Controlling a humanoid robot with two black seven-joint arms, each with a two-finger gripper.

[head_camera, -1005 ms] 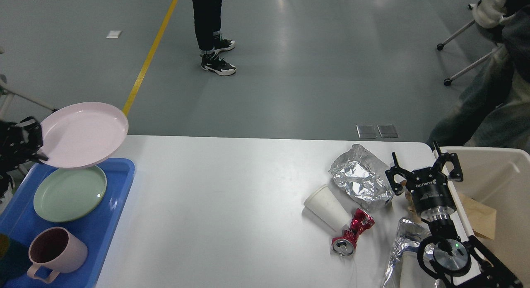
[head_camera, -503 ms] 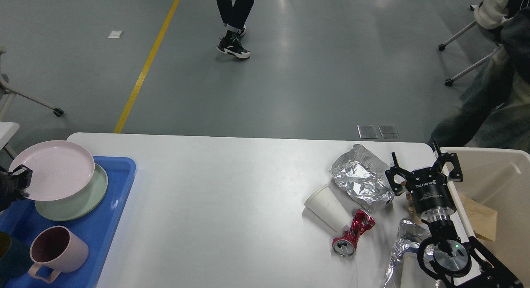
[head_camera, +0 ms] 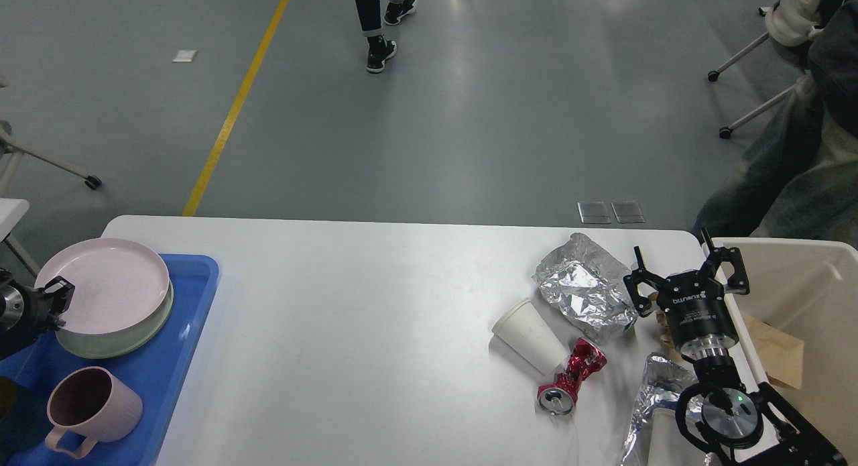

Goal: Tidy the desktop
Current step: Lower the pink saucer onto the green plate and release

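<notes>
The white desktop (head_camera: 375,318) fills the lower view. My left gripper (head_camera: 59,304) sits at the far left, shut on the left rim of a pink plate (head_camera: 107,285), which is held just above a green plate (head_camera: 120,340) in the blue tray (head_camera: 184,359). My right gripper (head_camera: 685,273) hovers open and empty over the desktop's right edge. Beside it lie a crumpled foil bag (head_camera: 582,292), a tipped white paper cup (head_camera: 528,334) and a crushed red can (head_camera: 571,379).
A pink mug (head_camera: 90,409) stands in the tray's front part. More foil (head_camera: 653,392) lies under my right arm. A beige bin (head_camera: 814,278) with brown paper (head_camera: 777,352) stands at the right. A person walks on the floor beyond; a seated person is at the far right.
My left gripper has brought the pink plate down from above the tray's back edge to just above the green plate. The right arm has not moved. The person behind has walked a little farther off.
</notes>
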